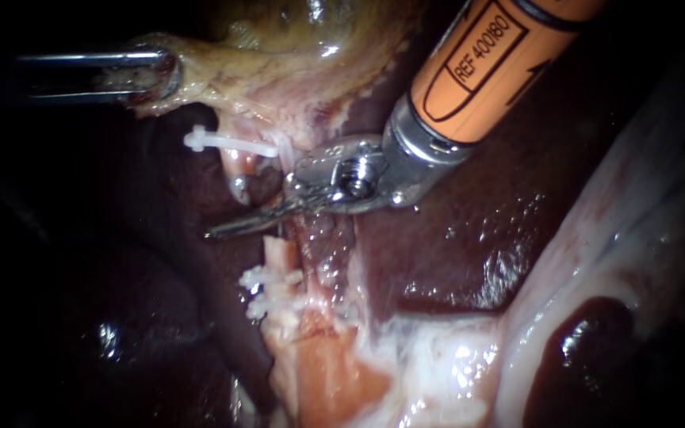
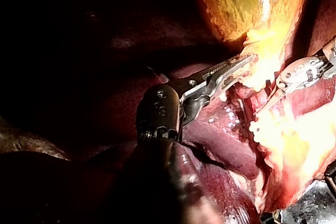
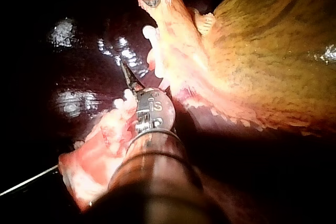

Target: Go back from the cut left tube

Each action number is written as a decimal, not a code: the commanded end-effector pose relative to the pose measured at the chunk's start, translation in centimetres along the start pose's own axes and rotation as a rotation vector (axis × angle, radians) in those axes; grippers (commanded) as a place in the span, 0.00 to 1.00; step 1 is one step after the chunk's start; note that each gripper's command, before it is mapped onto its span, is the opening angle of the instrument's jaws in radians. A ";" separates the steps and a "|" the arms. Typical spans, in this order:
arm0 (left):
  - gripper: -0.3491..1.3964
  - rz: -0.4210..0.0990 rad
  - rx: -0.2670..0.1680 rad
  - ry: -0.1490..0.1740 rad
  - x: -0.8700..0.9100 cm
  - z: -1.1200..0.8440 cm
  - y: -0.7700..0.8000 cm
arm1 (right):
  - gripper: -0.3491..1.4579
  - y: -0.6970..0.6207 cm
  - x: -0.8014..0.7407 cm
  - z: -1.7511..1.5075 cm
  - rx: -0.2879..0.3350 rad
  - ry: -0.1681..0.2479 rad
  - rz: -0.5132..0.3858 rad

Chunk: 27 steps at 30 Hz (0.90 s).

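Steel blades of our right instrument, on an orange-sleeved shaft with a silver wrist, lie together with nothing between them. They stretch across the gap in the cut left tube, a pale pink strand lying on the dark red liver, toward the middle of its glistening surface.

The gallbladder-side stub hangs from the yellow-green gallbladder and carries a single white plastic clip across it. The opposite stub lies just past the blades and carries a cluster of white clips. Whether the blades touch either cut end, we cannot tell. A second reddish tube runs just beside the opposite stub, on our right instrument's side, and passes under the silver wrist.

Our left instrument, a dark slender shaft ending in two long metal jaws, is clamped on a pale flap at the gallbladder's edge, well apart from the blades.

Seen from the left wrist camera, those jaws bite bright yellow gallbladder tissue, with our right instrument just ahead of them. Seen from the right wrist camera, the opposite stub's raw pink end lies beside the silver wrist. The single clip sits ahead of the blades, against the gallbladder's fold.
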 end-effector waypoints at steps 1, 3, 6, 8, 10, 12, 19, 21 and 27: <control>0.00 0.000 0.000 0.000 0.00 0.00 0.00 | 0.00 -0.02 0.01 -0.01 0.002 0.001 0.029; 0.00 0.000 0.000 0.000 0.00 0.00 0.00 | 0.37 -0.04 0.01 0.00 -0.002 0.015 0.027; 0.00 0.000 0.000 0.000 0.00 0.00 0.00 | 0.89 -0.06 0.04 0.02 -0.040 0.080 0.037; 0.00 0.000 0.000 0.000 0.00 0.00 0.00 | 0.93 -0.06 0.05 0.03 -0.035 0.095 0.043; 0.00 0.000 0.000 0.000 0.00 0.00 0.00 | 0.96 -0.06 0.06 0.04 -0.037 0.099 0.043; 0.00 0.000 0.000 0.000 0.00 0.00 0.00 | 0.97 -0.07 0.07 0.05 -0.043 0.101 0.044; 0.00 0.000 0.000 0.000 0.00 0.01 0.00 | 0.99 -0.19 0.04 -0.02 -0.100 0.130 0.045; 0.00 0.000 0.001 0.000 -0.01 0.01 0.00 | 0.99 -0.37 -0.02 -0.13 -0.151 0.150 0.022; 0.00 0.000 0.001 0.000 -0.01 0.01 0.00 | 0.99 -0.86 -0.23 -0.57 -0.378 0.111 -0.095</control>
